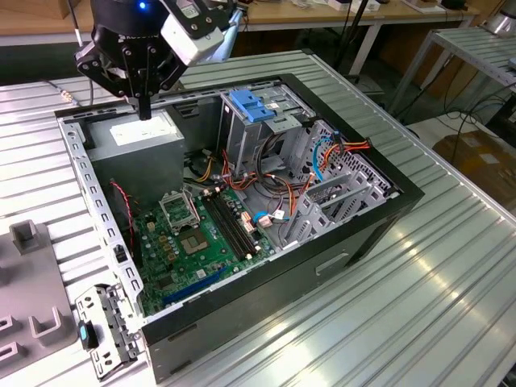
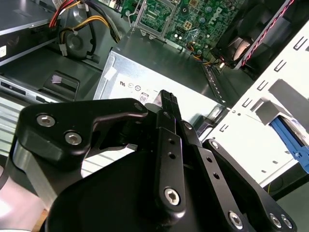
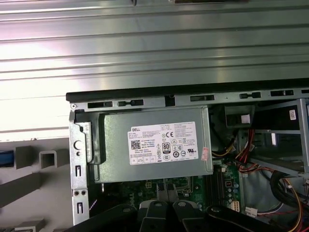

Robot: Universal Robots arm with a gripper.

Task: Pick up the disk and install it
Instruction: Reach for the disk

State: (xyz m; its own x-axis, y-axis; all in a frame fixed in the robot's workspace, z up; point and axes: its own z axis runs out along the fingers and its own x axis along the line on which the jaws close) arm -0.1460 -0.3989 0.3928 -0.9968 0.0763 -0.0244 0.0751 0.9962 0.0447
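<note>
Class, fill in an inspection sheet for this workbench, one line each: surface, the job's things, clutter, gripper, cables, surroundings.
Surface: ribbed metal table carrying an open computer case.
Job's things: metal drive cage with a blue latch inside the case. A metal bracket with a blue tab lies outside it by the near corner; I cannot tell whether it belongs to the job.
Clutter: grey holder blocks at the exterior view's left.
Gripper: gripper shut and empty, hanging over the grey power supply box.
Cables: red, orange and blue wires bundled inside the case.
Surroundings: workbench behind the table.
</note>
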